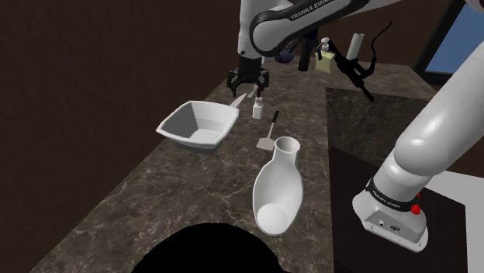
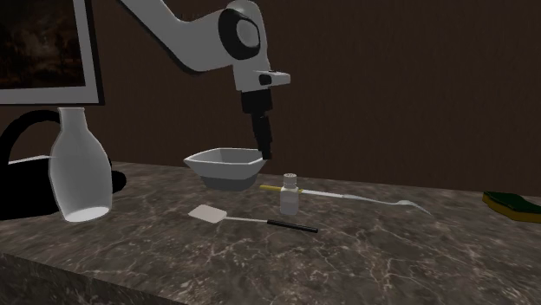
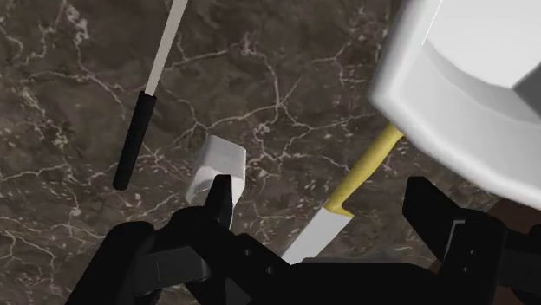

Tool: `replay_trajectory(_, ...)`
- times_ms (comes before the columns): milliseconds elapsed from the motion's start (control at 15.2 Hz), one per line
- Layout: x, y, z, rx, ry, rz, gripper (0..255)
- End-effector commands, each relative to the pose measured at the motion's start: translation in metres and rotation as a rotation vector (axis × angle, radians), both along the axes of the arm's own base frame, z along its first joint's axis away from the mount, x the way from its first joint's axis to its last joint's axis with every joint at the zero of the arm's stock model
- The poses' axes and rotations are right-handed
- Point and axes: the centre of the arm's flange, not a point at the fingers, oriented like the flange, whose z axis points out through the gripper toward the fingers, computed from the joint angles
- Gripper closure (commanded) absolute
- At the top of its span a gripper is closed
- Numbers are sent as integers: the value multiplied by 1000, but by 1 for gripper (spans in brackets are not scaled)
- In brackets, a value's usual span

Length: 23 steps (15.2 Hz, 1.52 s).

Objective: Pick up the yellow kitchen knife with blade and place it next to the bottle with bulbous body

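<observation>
The knife lies flat on the dark marble counter, its yellow handle running in under the white bowl's rim and its pale blade pointing away from the bowl. My gripper hovers open just above it, one black finger on each side of where handle meets blade, touching nothing. In the second exterior view the gripper hangs behind the bowl, above the knife. The shoulder view puts the gripper over the knife. The big white bottle with the bulbous body stands upright on the counter.
A white bowl sits right beside the knife. A small white bottle stands close to the blade, and a spatula with a black handle lies past it. A sponge lies at the second exterior view's right. Soap bottles stand by the wall.
</observation>
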Motion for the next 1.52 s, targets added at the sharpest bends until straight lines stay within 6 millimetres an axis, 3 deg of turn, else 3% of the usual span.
replay_trajectory(0, 22, 2, -18, -1, -6, -68, 0)
replay_trajectory(528, 107, -9, -80, -10, -23, -324, 0)
replay_trajectory(1056, 114, -14, -120, -10, -24, -329, 0)
replay_trajectory(1452, 114, -14, -120, -10, -24, -329, 0)
